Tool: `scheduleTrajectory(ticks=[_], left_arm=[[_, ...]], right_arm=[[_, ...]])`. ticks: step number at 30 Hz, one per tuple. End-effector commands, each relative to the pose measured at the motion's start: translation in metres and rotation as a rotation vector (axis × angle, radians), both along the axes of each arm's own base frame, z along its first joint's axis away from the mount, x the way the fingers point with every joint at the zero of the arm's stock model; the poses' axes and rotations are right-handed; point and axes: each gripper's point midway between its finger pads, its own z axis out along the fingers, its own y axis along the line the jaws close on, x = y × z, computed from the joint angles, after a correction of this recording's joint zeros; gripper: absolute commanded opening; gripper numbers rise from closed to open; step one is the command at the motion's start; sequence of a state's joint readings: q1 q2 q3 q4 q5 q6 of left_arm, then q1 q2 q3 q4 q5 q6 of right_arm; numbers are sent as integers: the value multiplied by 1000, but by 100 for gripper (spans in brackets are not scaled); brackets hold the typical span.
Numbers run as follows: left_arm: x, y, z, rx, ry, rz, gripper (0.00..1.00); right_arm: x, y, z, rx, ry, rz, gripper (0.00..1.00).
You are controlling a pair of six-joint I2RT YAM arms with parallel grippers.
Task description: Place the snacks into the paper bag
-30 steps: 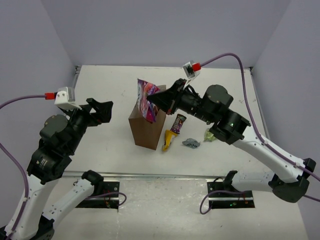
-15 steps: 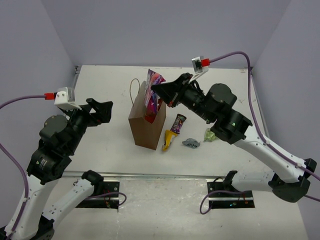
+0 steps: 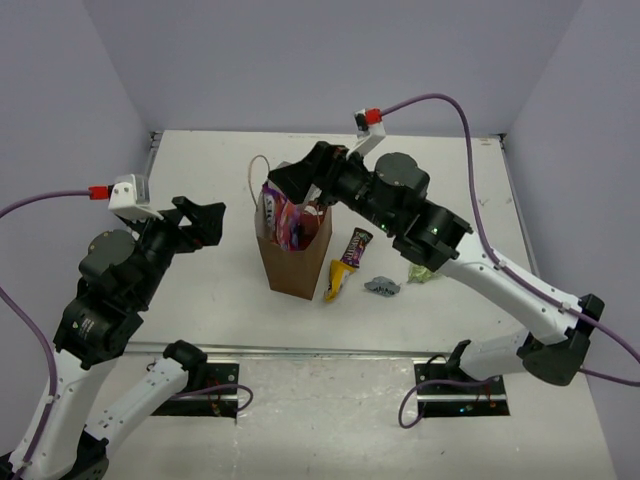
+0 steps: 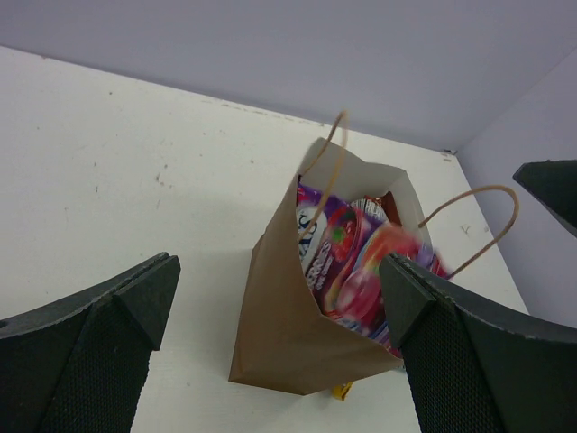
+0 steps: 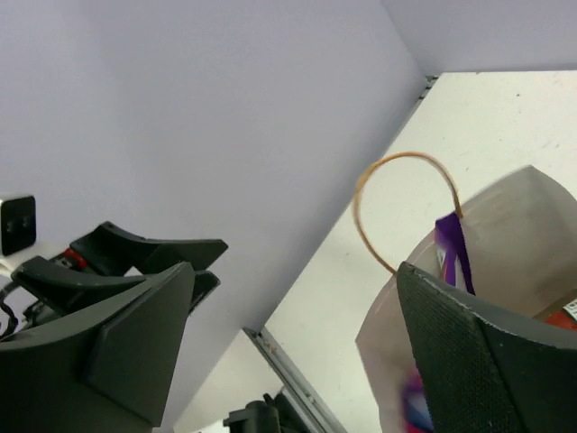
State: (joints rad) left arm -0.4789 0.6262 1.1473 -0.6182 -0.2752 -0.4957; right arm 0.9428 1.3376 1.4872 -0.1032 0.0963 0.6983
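Note:
The brown paper bag [image 3: 297, 262] stands upright mid-table, its mouth open. A magenta pouch [image 3: 283, 224] sits inside it, blurred in the left wrist view [image 4: 356, 271]. My right gripper [image 3: 283, 183] hovers open just above the bag's mouth with nothing between its fingers; in its own view [image 5: 293, 280] the bag's pale inner wall [image 5: 532, 216] and a loop handle [image 5: 397, 180] lie below. My left gripper [image 3: 205, 222] is open and empty, left of the bag [image 4: 288, 334]. On the table right of the bag lie a dark purple bar [image 3: 357, 246], a yellow wrapper [image 3: 338, 280], a grey wrapper [image 3: 381, 287] and a green wrapper [image 3: 420, 272].
Pale purple walls close the white table [image 3: 200, 290] on three sides. A metal strip [image 3: 152, 145] runs along the far left edge. The right arm's purple cable [image 3: 450, 110] arches over the back of the table.
The right gripper has opened and let go of the magenta pouch, which dropped down into the paper bag. That gripper swung left over the bag's mouth. The left arm stayed still.

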Motion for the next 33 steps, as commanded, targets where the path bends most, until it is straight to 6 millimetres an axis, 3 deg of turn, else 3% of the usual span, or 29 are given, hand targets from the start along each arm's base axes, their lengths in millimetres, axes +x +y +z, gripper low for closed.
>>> scheduleTrajectory(ticks=[1, 4, 7, 9, 10, 11, 13, 14, 16, 17, 19, 20, 22, 23, 28, 33], left_arm=[[-1, 4, 7, 6, -22, 17, 100], [-1, 4, 5, 7, -20, 17, 100], [-1, 5, 3, 8, -18, 20, 100], [-1, 5, 3, 10, -16, 20, 100], [-1, 5, 2, 13, -15, 18, 100], [0, 5, 1, 14, -13, 20, 100], [0, 5, 0, 16, -12, 21, 100], [1, 5, -1, 17, -10, 21, 100], [2, 4, -2, 16, -9, 20, 100], [4, 1, -3, 15, -10, 12, 100], [6, -2, -5, 10, -6, 5, 100], [7, -4, -5, 6, -8, -4, 100], [10, -7, -9, 6, 3, -13, 100], [10, -8, -9, 6, 5, -16, 100], [6, -6, -11, 4, 1, -16, 100], [7, -6, -18, 15, 10, -18, 100]], right_arm=[[-3, -15, 43, 57, -34, -47, 99], [-13, -38, 68, 89, -98, -68, 99], [-29, -64, 65, 62, -129, -79, 99], [-33, -79, 52, 19, -115, -109, 99], [-39, -100, 48, 12, -106, -149, 99], [-38, -105, 18, -39, -70, -168, 99], [-42, -122, -14, -75, -14, -208, 99], [-47, -133, -47, -98, 33, -228, 99], [-51, -145, -91, -149, 115, -259, 99], [-52, -146, -129, -179, 190, -270, 99], [-62, -147, -163, -201, 278, -256, 99], [-66, -146, -196, -218, 363, -257, 99], [-79, -139, -226, -220, 451, -203, 99], [-85, -139, -254, -242, 507, -194, 99], [-87, -165, -310, -396, 561, -288, 99], [-80, -190, -326, -546, 574, -408, 99]])
